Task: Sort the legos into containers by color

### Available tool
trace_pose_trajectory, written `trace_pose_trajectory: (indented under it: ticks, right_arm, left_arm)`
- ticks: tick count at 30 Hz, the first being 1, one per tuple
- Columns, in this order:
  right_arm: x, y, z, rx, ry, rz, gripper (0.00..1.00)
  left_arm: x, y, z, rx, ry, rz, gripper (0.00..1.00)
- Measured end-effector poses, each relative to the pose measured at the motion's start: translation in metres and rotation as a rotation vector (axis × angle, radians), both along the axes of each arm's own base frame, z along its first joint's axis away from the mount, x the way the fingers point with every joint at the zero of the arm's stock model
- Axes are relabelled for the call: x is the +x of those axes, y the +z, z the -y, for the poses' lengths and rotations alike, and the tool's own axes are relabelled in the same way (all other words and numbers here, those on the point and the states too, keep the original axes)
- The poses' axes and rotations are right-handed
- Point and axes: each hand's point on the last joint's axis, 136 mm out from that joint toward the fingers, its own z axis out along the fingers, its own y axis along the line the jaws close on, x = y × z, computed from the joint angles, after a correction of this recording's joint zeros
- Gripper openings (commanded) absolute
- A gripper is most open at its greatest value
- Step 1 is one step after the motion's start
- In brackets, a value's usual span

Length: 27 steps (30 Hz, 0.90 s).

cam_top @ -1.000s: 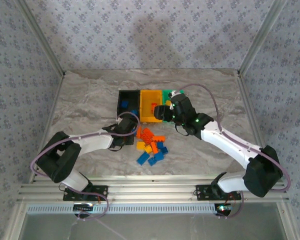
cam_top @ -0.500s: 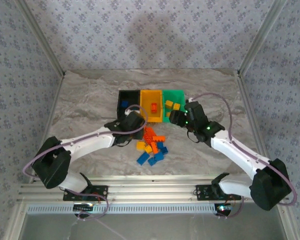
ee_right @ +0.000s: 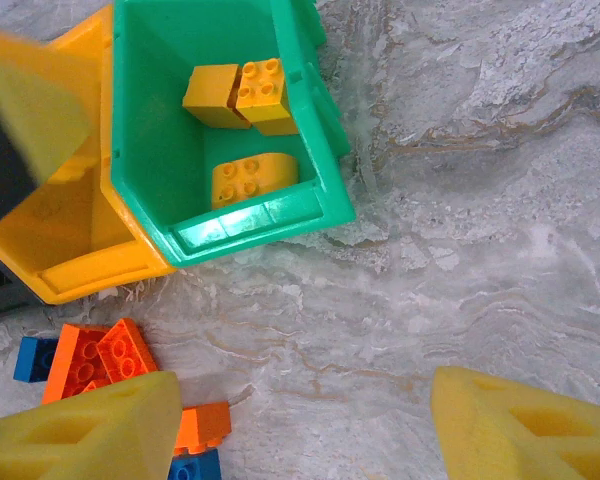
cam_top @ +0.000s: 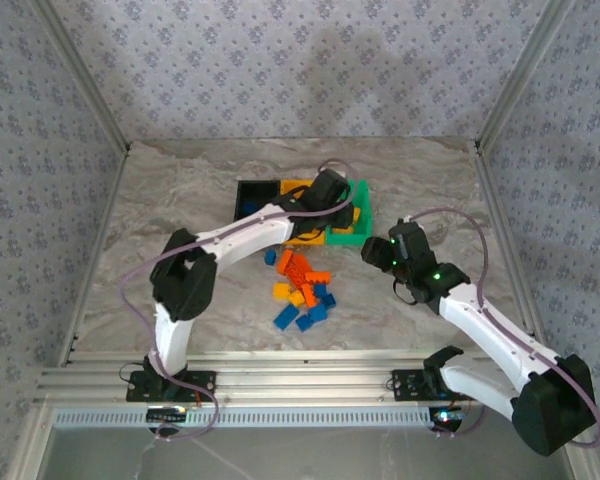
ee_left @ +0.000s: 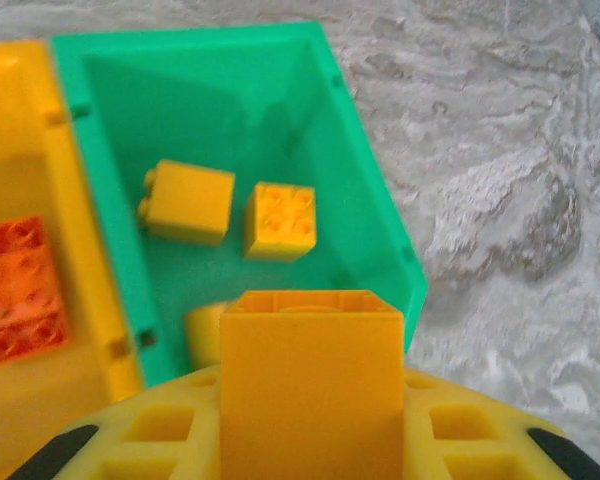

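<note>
Just above the green bin (ee_left: pixel 372 205), left tool (cam_top: pixel 332 192) pinches a yellow brick (ee_left: pixel 310 375).

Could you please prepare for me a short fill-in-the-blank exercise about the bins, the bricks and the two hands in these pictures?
1. The green bin holds ___ yellow bricks.
2. The left hand holds another yellow brick above the ___ bin.
3. The right hand is ___ and holds nothing.
Missing words: three; green; open.

left fingers (ee_left: pixel 460 432) clamped, arm (cam_top: pixel 240 232) outstretched | right fingers (ee_right: pixel 525 420) spread, arm (cam_top: pixel 485 325) bent
</note>
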Motion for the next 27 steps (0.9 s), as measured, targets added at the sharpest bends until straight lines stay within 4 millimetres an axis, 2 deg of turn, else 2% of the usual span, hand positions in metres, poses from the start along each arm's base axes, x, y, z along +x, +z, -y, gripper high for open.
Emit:
trace_pose_trajectory:
  ticks: [4, 9, 11, 14, 17, 20, 23, 27]
  right_arm:
    - [-0.001, 0.002, 0.001, 0.004, -0.002, 0.006, 0.70]
    - [-0.003, 0.004, 0.001, 0.015, 0.005, 0.012, 0.71]
    - [-0.004, 0.005, 0.000, 0.020, 0.010, 0.012, 0.71]
    - [-0.005, 0.004, -0.001, 0.024, 0.017, 0.010, 0.71]
    - [-0.007, 0.004, -0.004, 0.033, 0.032, 0.005, 0.72]
    - [-0.009, 0.003, -0.008, 0.045, 0.056, -0.004, 0.73]
    - [-0.011, -0.001, -0.015, 0.047, 0.091, -0.021, 0.74]
    - [-0.020, -0.017, -0.037, 0.020, 0.188, -0.070, 0.76]
  left_arm:
    - [0.015, -0.012, 0.018, 0.017, -0.007, -0.013, 0.31]
    - [0.027, -0.023, 0.033, 0.034, -0.009, -0.028, 0.51]
    - [0.029, -0.021, 0.036, 0.032, -0.009, -0.031, 0.57]
    - [0.030, -0.015, 0.037, 0.024, -0.009, -0.029, 0.60]
    - [0.030, -0.006, 0.039, 0.009, -0.009, -0.022, 0.70]
    - [0.022, 0.002, 0.033, -0.013, -0.015, -0.027, 0.88]
    - [-0.001, 0.016, 0.011, -0.031, -0.019, -0.033, 1.00]
    - [-0.042, 0.053, -0.026, -0.092, -0.030, 0.008, 1.00]
